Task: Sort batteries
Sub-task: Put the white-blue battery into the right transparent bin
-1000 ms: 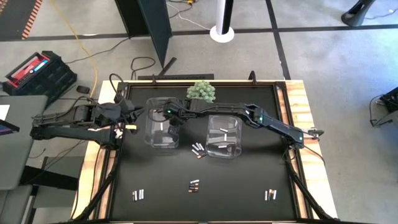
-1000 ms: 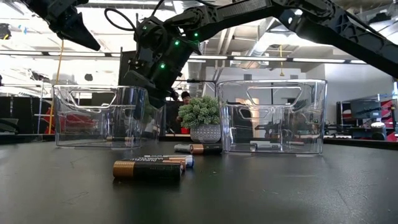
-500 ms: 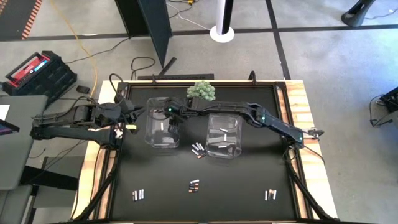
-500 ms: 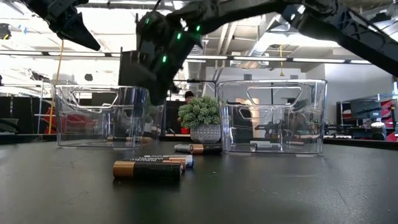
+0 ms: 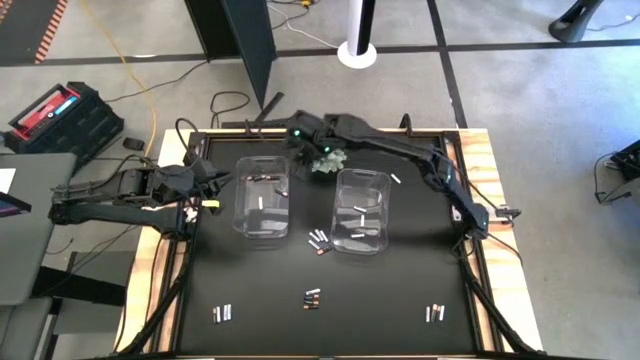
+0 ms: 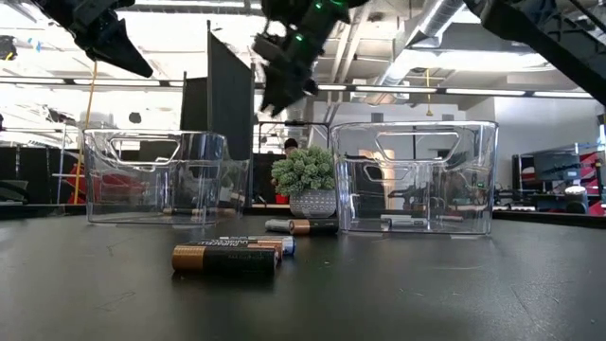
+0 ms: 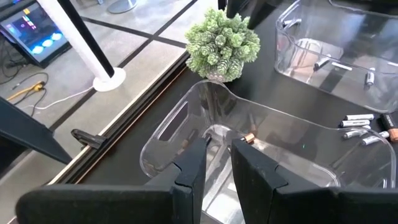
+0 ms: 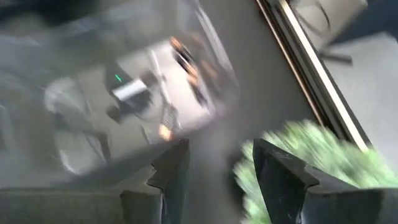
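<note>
Two clear bins stand mid-table: the left bin [image 5: 262, 195] holds dark, copper-ended batteries [image 7: 249, 138], and the right bin [image 5: 360, 210] holds pale ones [image 5: 360, 212]. Loose batteries [image 5: 318, 240] lie between the bins' near corners, and three small groups [image 5: 312, 298] lie toward the near edge. My right gripper [image 5: 312, 140] hangs high over the far edge above the green plant [image 5: 328, 160], open, with nothing between its fingers [image 8: 214, 168]. My left gripper [image 7: 217, 152] waits at the left bin's left side, its fingers a narrow gap apart, with nothing between them.
The potted spiky plant [image 6: 305, 175] stands at the far edge between the bins. A pale battery [image 5: 395, 179] lies on the mat right of the right bin. The black mat ends in a wooden rim [image 5: 480, 160]. Bare mat lies between the bins and the near battery groups.
My right gripper has risen out of the left bin and swung toward the table's far edge, ending high above the plant. Most of that move came in the last half second. The bins and loose batteries stayed where they were.
</note>
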